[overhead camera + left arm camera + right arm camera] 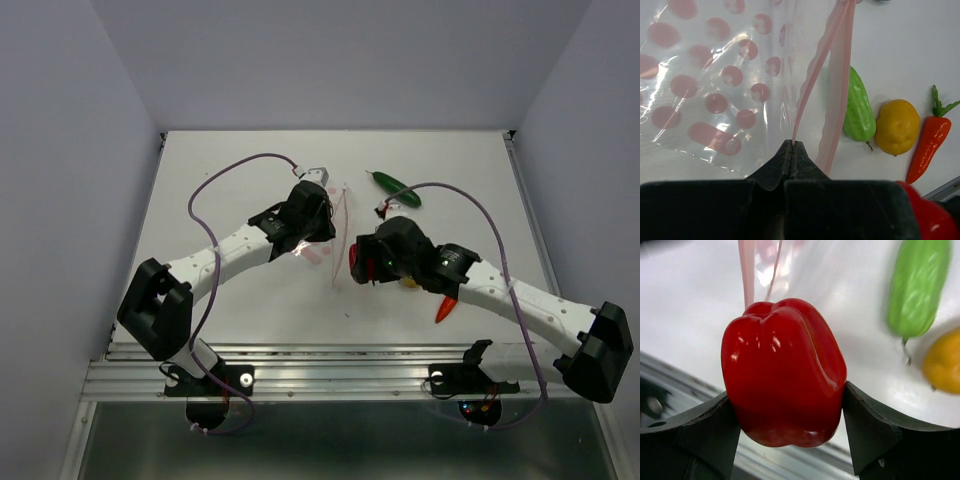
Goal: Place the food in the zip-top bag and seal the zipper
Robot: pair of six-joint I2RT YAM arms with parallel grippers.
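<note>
White surface (pixel 280 300); loading step. My left pincer (pixel 791 143) clamps the pink zipper strip (pixel 812 85) of the clear pink-dotted bag (pixel 715 75). My right pincer (pixel 786 390) grips a glossy red toy pepper (pixel 782 365). Next, I judge, it goes into the mouth at twelve o'clock.

White table (pixel 280 312) between pale lavender walls (pixel 60 150)

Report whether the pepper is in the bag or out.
Out: the right gripper holds the pepper just short of the bag; no plastic covers it.
</note>
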